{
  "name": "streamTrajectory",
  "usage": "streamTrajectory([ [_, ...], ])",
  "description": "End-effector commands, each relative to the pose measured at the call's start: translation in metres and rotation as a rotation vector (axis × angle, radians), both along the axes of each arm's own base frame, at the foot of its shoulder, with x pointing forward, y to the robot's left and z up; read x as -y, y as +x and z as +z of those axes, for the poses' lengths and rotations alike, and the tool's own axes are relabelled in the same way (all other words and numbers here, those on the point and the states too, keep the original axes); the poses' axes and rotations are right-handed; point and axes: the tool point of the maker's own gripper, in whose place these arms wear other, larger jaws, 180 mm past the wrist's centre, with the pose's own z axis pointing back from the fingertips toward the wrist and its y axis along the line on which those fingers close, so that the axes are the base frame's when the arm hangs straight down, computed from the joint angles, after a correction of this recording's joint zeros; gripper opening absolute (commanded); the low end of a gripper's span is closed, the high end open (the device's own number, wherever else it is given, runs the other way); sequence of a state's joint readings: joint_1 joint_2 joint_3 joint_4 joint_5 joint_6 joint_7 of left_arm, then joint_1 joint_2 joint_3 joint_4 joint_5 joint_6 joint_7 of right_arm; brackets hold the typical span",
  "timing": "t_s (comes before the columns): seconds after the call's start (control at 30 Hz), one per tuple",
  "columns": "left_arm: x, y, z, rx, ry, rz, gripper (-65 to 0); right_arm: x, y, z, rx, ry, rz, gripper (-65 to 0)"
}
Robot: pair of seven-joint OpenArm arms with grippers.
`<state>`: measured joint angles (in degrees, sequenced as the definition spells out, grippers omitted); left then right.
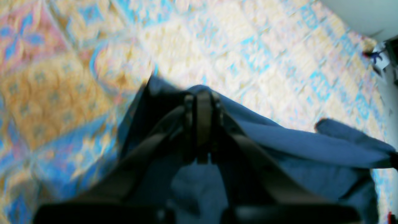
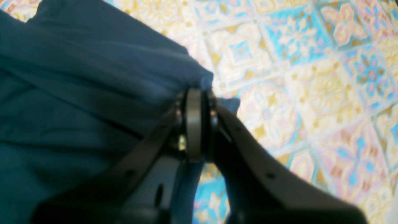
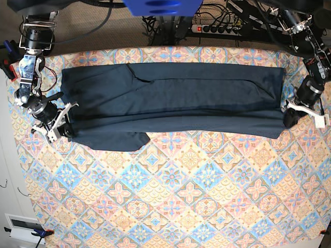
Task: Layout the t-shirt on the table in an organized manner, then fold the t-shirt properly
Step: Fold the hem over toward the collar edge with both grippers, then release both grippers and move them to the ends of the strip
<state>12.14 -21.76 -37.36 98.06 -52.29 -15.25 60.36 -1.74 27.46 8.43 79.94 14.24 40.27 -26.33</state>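
Note:
The dark navy t-shirt (image 3: 176, 93) lies as a long horizontal band across the far half of the patterned table (image 3: 181, 201), with a sleeve flap sticking out at its lower left. My left gripper (image 3: 289, 118) is shut on the shirt's right end; the left wrist view shows the jaws (image 1: 202, 99) pinched on a raised fold of blue cloth (image 1: 295, 146). My right gripper (image 3: 66, 129) is shut on the shirt's left end; the right wrist view shows the jaws (image 2: 194, 93) clamped on the cloth edge (image 2: 77, 77), well above the tablecloth (image 2: 311, 77).
A power strip (image 3: 217, 28) and cables run behind the table's far edge. A blue part (image 3: 160, 6) hangs at top centre. A white box (image 3: 23, 227) sits on the floor at bottom left. The patterned cloth covers the near half of the table.

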Motion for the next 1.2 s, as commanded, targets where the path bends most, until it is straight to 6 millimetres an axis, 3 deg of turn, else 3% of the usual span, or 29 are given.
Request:
streamTrajectory([
  [0.0, -0.005, 0.005, 0.015, 0.046, 0.025, -0.001, -65.0, 0.011, 0.007, 0.019, 0.057, -0.007, -0.013, -64.8],
  [0.1, -0.007, -0.004, 0.004, 0.005, 0.044, 0.0, -65.0, 0.01, 0.003, 0.021, 0.062, -0.014, -0.008, -64.8],
  [0.4, -0.008, -0.02, -0.02, -0.148, 0.095, -0.028, -65.0, 0.006, -0.024, 0.002, 0.0, -0.024, 0.008, -64.8],
  [0.63, -0.013, -0.028, -0.031, -0.216, 0.151, -0.028, -65.0, 0.004, -0.035, -0.006, -0.027, -0.027, 0.013, -64.9],
  [0.8, 0.003, -0.034, -0.049, -0.315, 0.185, -0.108, -65.0, 0.003, -0.039, -0.01, -0.038, -0.028, 0.016, -65.0],
  [0.97, 0.012, -0.039, -0.054, -0.382, 0.168, -0.151, -65.0, 0.008, -0.04, -0.013, -0.049, -0.066, 0.019, -64.6],
  [1.07, 0.012, -0.041, -0.054, -0.396, 0.165, -0.157, -59.1, 0.014, -0.043, -0.018, -0.068, -0.127, 0.026, -62.2],
  [1.17, 0.013, -0.036, -0.037, -0.349, 0.204, -0.162, -50.7, 0.015, -0.043, -0.018, -0.069, -0.131, 0.026, -56.5],
])
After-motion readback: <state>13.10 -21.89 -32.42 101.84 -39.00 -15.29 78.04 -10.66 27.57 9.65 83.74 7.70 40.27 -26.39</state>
